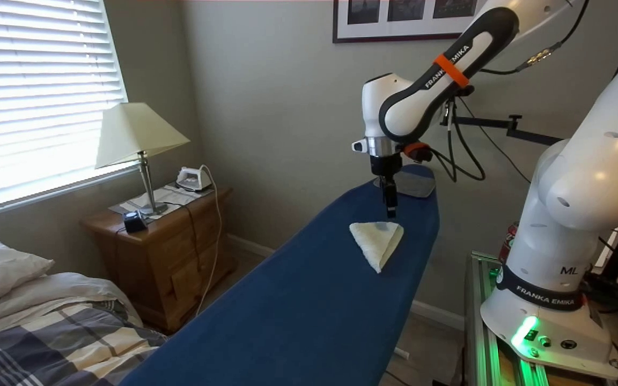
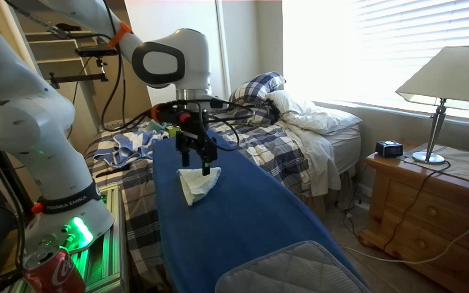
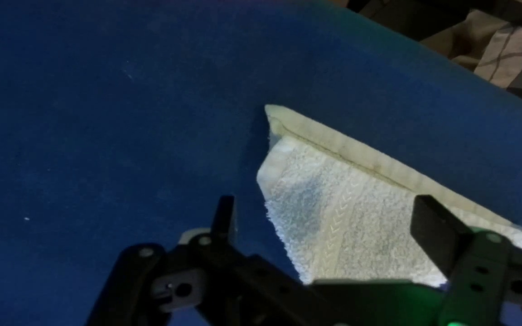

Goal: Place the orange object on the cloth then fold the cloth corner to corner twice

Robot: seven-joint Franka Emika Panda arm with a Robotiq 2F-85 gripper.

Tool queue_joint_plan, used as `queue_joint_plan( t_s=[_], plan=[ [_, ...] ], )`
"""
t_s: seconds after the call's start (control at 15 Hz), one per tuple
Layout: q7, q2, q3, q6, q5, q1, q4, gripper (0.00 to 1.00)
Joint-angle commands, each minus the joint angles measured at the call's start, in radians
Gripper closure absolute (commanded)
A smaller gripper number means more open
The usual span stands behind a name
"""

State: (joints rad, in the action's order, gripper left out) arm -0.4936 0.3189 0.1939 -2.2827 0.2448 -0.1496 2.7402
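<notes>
Cloth (image 1: 375,244) on ironing board (image 1: 277,321), pincer (image 3: 325,210) above; lamp (image 1: 137,136), iron (image 1: 192,180) on nightstand (image 1: 137,262).

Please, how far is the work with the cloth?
Done: the cloth on the ironing board looks folded, layered and roughly triangular; once or twice, I cannot tell. No orange object shows on it; perhaps one is inside. In hand: nothing; the gripper hangs open over the cloth. Left: perhaps another fold or tidying; in the wrist view the layers do not align.

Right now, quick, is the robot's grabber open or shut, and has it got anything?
Gripper: open, jaws apart, holding nothing; the white cloth lies on the blue ironing board.
</notes>
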Motion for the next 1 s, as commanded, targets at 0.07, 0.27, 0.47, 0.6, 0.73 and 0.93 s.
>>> queue_joint_plan(
  t_s=[0.07,0.27,0.47,0.6,0.73,0.93],
  plan=[
    [0.052,0.106,-0.019,0.017,-0.017,0.021,0.01,0.0],
    [0.096,0.182,-0.038,0.037,-0.023,0.033,0.015,0.0],
    [0.15,0.247,-0.058,0.049,-0.042,0.05,0.012,0.0],
    [0.191,0.275,-0.067,0.053,-0.073,0.066,0.006,0.0],
    [0.229,0.297,-0.076,0.051,-0.097,0.077,0.007,0.0],
    [0.278,0.315,-0.089,0.052,-0.128,0.09,0.002,0.0]
  ],
)
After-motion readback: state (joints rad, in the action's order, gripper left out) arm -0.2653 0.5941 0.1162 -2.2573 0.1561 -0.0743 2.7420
